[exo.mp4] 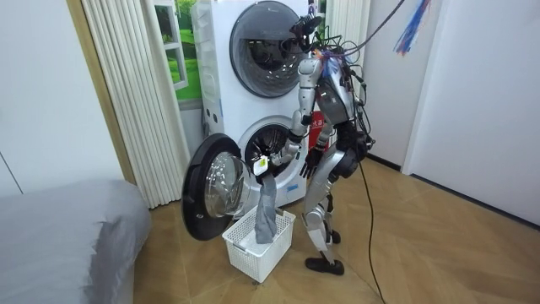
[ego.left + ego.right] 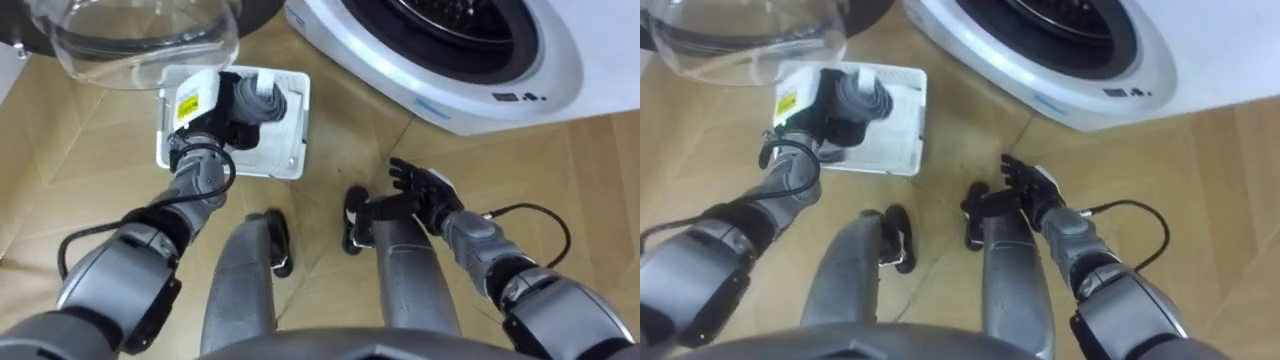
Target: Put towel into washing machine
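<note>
Closest to the robot, its right hand (image 2: pixel 425 190) hangs low beside its right thigh, fingers spread loose and straight, holding nothing. It hovers over the light wooden plank floor (image 2: pixel 340 140).

A bit further out, the left hand (image 2: pixel 220 120) reaches forward with its fingers curled tight around the top of a grey cloth towel (image 2: pixel 262 95). So the towel isn't in the machine yet: it's bunched in that left hand, right above a white slatted plastic laundry basket (image 2: pixel 297 130) sitting on the floor. In the room view the towel hangs straight down from the hand as a long strip, and its lower end is down inside the basket.

Just past the basket on the robot's left is the round glass door with a dark ring frame (image 2: pixel 140 45), swung wide open. To the right of it is the white front-loading washing machine (image 2: pixel 440 95) with its dark drum opening (image 2: pixel 440 25) facing the robot.

From the room view the robot stands upright right in front of that lower machine, with the basket between it and the open door. A second white machine with a round dark door (image 1: pixel 270 38) is stacked on top. Off to the room view's left there are cream vertical blinds (image 1: pixel 126 84) and, nearer the camera, a bed with a grey cover (image 1: pixel 59 236).
</note>
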